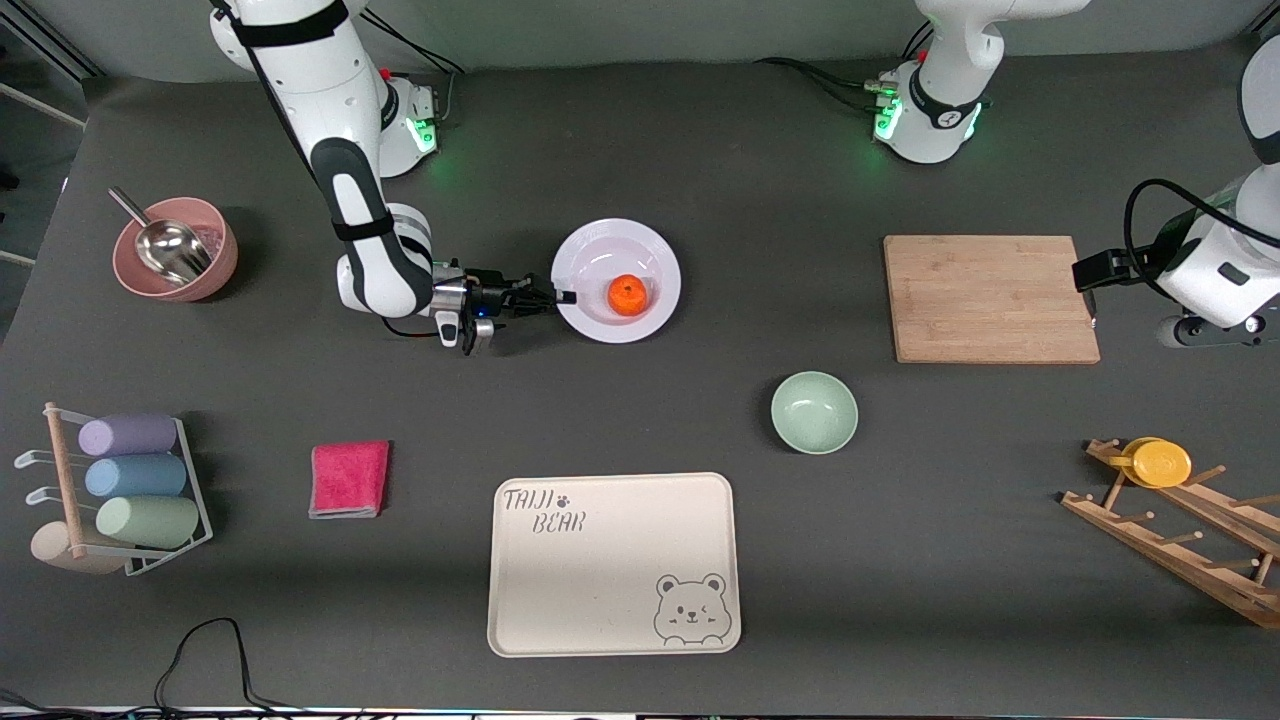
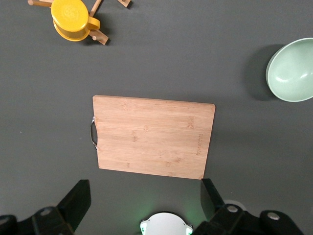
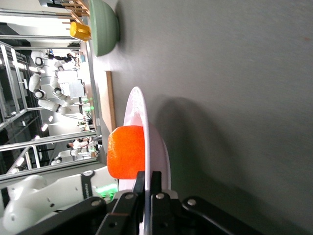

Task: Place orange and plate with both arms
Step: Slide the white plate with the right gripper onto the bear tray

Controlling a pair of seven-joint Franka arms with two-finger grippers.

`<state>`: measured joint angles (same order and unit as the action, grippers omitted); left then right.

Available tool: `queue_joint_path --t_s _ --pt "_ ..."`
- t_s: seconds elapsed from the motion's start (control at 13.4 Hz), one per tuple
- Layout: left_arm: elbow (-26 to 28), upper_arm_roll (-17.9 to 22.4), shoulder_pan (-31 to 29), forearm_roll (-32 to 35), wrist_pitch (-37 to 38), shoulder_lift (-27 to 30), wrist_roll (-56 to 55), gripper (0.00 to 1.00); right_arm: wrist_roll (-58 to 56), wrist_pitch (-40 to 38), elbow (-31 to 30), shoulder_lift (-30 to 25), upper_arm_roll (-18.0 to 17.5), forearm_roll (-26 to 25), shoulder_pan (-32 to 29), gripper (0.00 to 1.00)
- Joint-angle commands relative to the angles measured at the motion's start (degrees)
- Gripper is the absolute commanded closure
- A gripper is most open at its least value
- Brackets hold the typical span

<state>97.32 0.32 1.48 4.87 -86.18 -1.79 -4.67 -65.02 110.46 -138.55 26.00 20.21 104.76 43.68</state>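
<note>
The white plate (image 1: 600, 315) lies near the table's middle with the orange (image 1: 627, 295) resting in it. My right gripper (image 1: 562, 297) lies level with the table and is shut on the plate's rim at the edge toward the right arm's end. In the right wrist view the plate's rim (image 3: 146, 132) stands edge-on between the two fingers (image 3: 155, 182), with the orange (image 3: 125, 152) just past them. My left gripper (image 1: 1092, 322) is open and empty, held high over the edge of the wooden cutting board (image 1: 990, 298); its fingers (image 2: 76, 198) frame the board (image 2: 152, 142) in the left wrist view.
A pale green bowl (image 1: 814, 411) sits nearer the camera than the plate. The beige bear tray (image 1: 612, 563) lies at the front middle. A pink cloth (image 1: 349, 478), a rack of cups (image 1: 135, 490), a pink bowl with scoop (image 1: 175, 248) and a wooden rack with a yellow cup (image 1: 1158, 462) stand around.
</note>
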Motion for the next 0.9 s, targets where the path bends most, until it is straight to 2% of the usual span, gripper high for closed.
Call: queue_joint_path --t_s 0.0,0.22,0.37,0.52,0.82 --pt "-1.5 0.8 0.7 0.1 1.3 -0.8 0.8 0.00 3.3 0.5 -0.3 -3.7 0.4 0.4 0.1 1.00" --pt "-1.5 0.8 0.9 0.1 1.4 -1.1 0.8 0.00 3.5 0.5 0.6 -4.9 2.0 -1.0 0.1 1.00" --pt "-1.5 0.8 1.2 0.1 1.5 -1.3 0.8 0.00 9.2 0.5 3.1 -6.7 5.0 -5.0 0.0 1.00" --pt "-1.5 0.8 1.2 0.1 1.5 -1.6 0.8 0.00 18.6 0.5 10.5 -6.1 8.0 -11.7 -0.3 1.00" --pt "-1.5 0.7 1.3 0.1 1.5 -1.9 0.7 0.00 23.1 -0.2 24.7 -0.4 8.1 -12.5 -3.2 1.00"
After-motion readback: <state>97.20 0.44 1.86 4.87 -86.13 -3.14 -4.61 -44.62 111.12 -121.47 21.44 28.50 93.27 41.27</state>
